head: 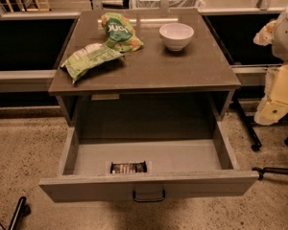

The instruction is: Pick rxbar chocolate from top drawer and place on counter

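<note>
The top drawer [149, 186] of the grey cabinet is pulled wide open, its dark loop handle [148, 196] at the front. The rxbar chocolate [128, 167], a small black bar with pale lettering, lies flat inside the drawer near the front panel, left of centre. The dark brown counter [182, 68] sits above it. My arm and gripper [277, 97], white and pale yellow, hang at the right edge of the view. They are beside the cabinet, above the floor and well away from the drawer and the bar.
Two crinkled green snack bags [90, 57] [119, 31] lie on the counter's left and back. A white bowl [176, 35] stands at its back right. A pale ledge with rails [19, 74] runs behind. Black stand legs [273, 170] with wheels [255, 147] are on the floor at right, and a black bar [17, 214] at bottom left.
</note>
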{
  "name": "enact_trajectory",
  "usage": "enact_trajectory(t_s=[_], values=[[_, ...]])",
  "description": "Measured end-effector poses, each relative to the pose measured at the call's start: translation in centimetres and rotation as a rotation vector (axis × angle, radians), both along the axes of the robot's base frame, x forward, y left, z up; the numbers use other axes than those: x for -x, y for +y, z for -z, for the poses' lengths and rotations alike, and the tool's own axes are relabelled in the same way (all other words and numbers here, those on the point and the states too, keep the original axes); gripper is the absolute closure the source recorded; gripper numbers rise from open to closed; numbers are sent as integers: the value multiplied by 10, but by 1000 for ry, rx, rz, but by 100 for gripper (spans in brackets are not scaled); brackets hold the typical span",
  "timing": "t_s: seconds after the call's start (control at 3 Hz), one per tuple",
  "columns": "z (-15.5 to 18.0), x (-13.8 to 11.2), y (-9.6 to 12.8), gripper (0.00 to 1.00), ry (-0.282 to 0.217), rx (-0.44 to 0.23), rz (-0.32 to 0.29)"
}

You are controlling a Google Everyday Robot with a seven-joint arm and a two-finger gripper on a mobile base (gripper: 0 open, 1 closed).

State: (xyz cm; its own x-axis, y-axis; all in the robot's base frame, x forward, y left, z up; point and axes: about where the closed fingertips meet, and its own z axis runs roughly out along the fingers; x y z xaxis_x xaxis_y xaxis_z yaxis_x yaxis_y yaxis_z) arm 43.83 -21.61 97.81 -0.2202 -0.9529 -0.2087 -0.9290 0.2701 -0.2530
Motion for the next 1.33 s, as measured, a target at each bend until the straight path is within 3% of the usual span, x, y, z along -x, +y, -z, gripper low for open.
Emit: enact_trajectory(t_s=[0.33,0.67,1.0,1.33], values=[[0,0,0,0,0,0,0],[41,-12,48,0,82,28,-97],[111,-19,124,0,154,54,-231],[172,-18,176,0,209,49,-347]])
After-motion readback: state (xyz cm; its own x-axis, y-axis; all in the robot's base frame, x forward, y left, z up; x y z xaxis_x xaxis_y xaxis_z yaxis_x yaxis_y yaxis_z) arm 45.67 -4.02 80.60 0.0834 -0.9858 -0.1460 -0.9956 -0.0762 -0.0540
